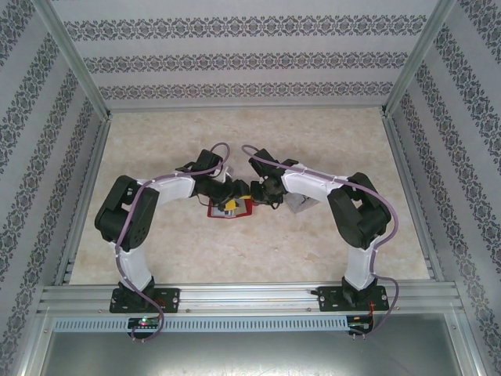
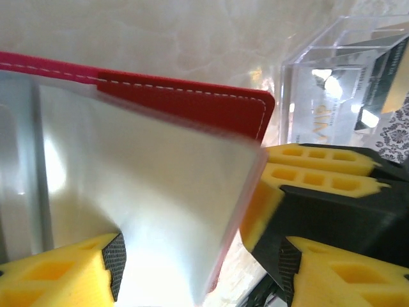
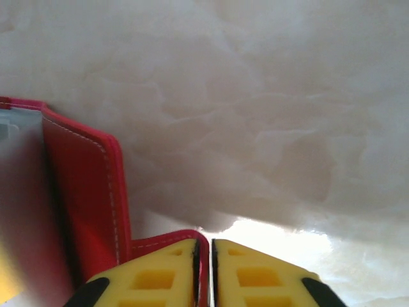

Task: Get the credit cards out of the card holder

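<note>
At the middle of the worktop (image 1: 196, 258), about as far from the near edge as from the far one, your card holder (image 1: 217, 211) lies under the two wrists, which meet above it. From overhead you get little more than a red patch with yellow finger foam on it. Your left gripper (image 1: 232, 204) is over the holder, and your right gripper (image 1: 257, 194) comes in at its right side. A clear box (image 1: 297, 202) stands just beside them, toward the right edge.

Your left wrist camera shows what the top view hides. You see the card holder (image 2: 192, 102) as a red cover with white stitching, and a pale panel (image 2: 153, 192) tilts up off it. The left gripper (image 2: 201, 256) has its fingers apart, one on each side of that panel's lower end, and is not clamped on it. The right gripper (image 2: 281, 165) reaches in from the right at the panel's edge. The clear box (image 2: 345, 77) behind it holds grey and dark printed pieces, too blurred for you to name.

Your right wrist camera settles the grip. The right gripper (image 3: 204, 246) has its fingers almost together, with a thin red edge of the card holder (image 3: 83, 192) pinched between them.
</note>
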